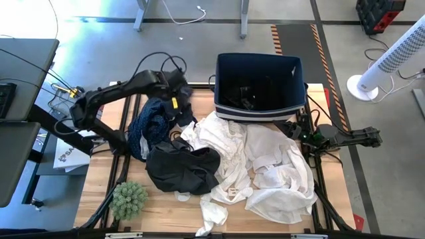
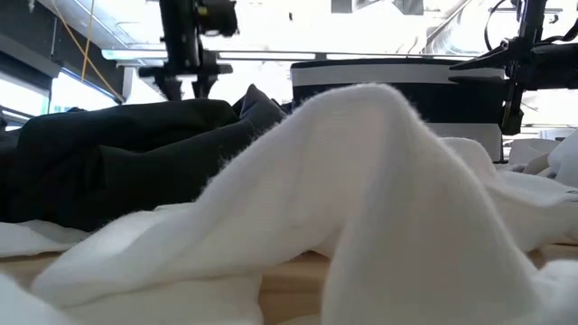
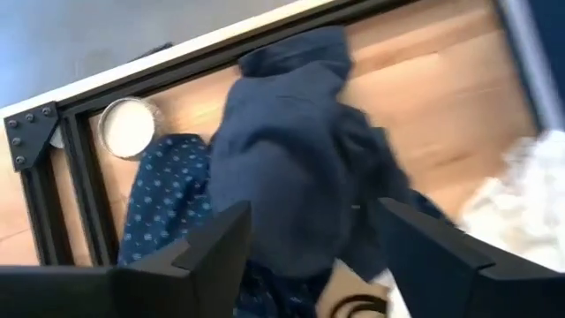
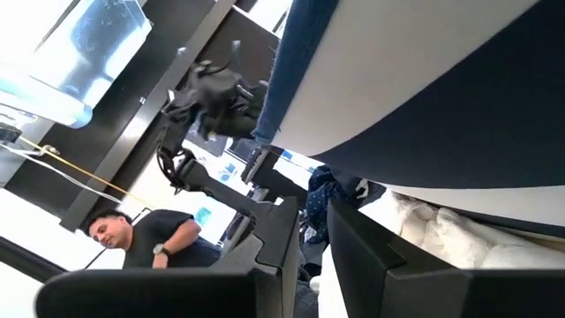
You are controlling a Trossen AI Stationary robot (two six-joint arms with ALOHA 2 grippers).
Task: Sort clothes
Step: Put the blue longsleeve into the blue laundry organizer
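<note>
Left gripper [image 3: 305, 256] over navy garment [image 3: 300, 177], fingers open.
Right gripper [image 4: 305, 238] beside bin [image 1: 259, 83], fingers nearly closed, empty; worktop [image 1: 166, 216] near edge partly free.

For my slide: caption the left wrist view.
Open left pincer above a navy garment on the wooden table.

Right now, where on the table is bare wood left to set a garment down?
Bare wood shows along the front edge between the green plant and the white clothes, and in a strip left of the navy garments. The middle is crowded: the black garment and white pile run up to the navy bin.
</note>
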